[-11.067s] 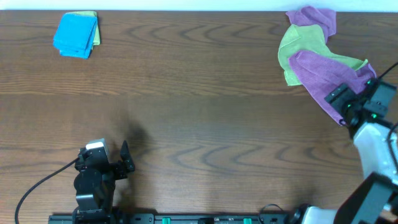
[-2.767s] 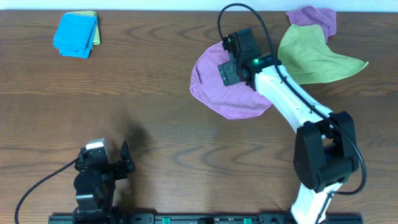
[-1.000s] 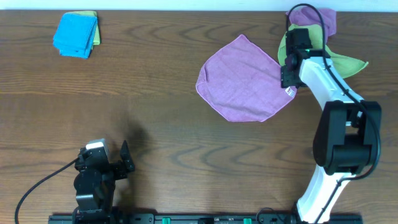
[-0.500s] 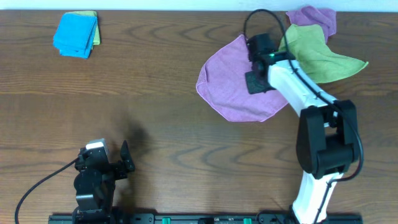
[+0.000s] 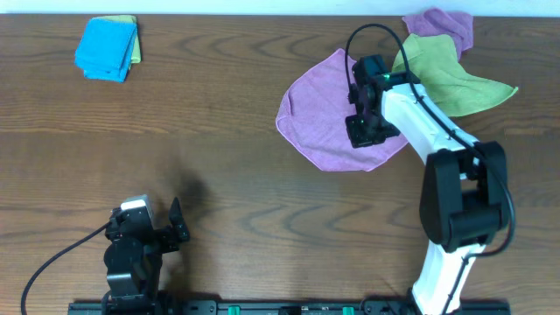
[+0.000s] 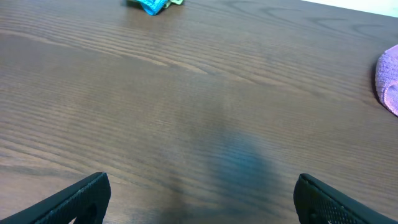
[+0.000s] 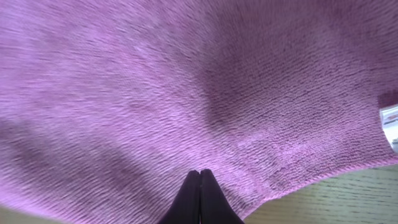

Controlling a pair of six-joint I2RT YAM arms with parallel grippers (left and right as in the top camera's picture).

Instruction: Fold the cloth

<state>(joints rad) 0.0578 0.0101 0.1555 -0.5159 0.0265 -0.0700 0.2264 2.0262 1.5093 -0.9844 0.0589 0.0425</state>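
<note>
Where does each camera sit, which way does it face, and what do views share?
Overhead: fixed above the table, facing straight down; left gripper at the near edge, right gripper over the purple cloth.
Left wrist: low over the table, facing across it towards the blue cloth; the open left gripper frames the bottom corners.
Right wrist: close above the purple cloth, looking down; shut gripper at bottom centre.
Shared: the purple cloth appears in all three.

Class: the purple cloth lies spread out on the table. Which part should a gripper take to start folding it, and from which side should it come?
Probably the pointed far corner of the cloth, approached low from the bare table beside it. The cloth lies flat, so its middle gives nothing to pinch; at that corner a finger can slip under the thin edge.
</note>
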